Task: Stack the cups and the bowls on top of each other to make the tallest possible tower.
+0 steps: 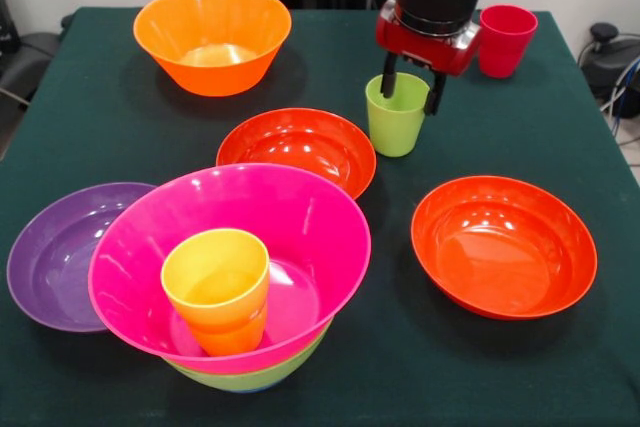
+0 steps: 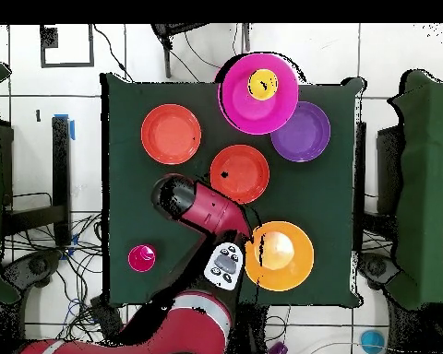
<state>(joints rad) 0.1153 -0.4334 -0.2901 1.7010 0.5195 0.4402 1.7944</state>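
The tower stands at the front left: a magenta bowl nested in a lime-green bowl, with the yellow-orange cup upright inside. The lime green cup stands on the cloth at mid-right. My gripper hangs over it, open, one finger dipping inside the rim and the other outside its right wall. The red cup stands behind. In the overhead view the arm hides the green cup and the gripper.
A deep orange bowl sits at the back left. One red-orange bowl lies mid-table beside the green cup, another at the front right. A purple bowl touches the tower's left side.
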